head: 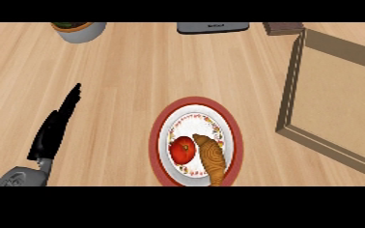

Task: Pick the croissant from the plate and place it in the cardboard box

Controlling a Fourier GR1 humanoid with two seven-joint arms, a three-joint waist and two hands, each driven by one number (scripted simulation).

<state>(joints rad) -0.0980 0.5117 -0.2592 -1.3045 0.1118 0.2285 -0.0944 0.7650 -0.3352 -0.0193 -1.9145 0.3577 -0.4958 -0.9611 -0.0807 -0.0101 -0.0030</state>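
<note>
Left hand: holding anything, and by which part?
Nothing. The left hand is open, apart from the croissant, which lies on the plate.

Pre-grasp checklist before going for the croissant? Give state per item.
1. Croissant lies uncovered on the plate: ok.
2. Clearance on the croissant's left side: not ok, the tomato sits close against it.
3. Cardboard box open on top, to the right of the plate: ok.
4. Left hand open, fingers straight, holding nothing, left of the plate: ok.
5. Right hand position: cannot tell, it is not in view.
</note>
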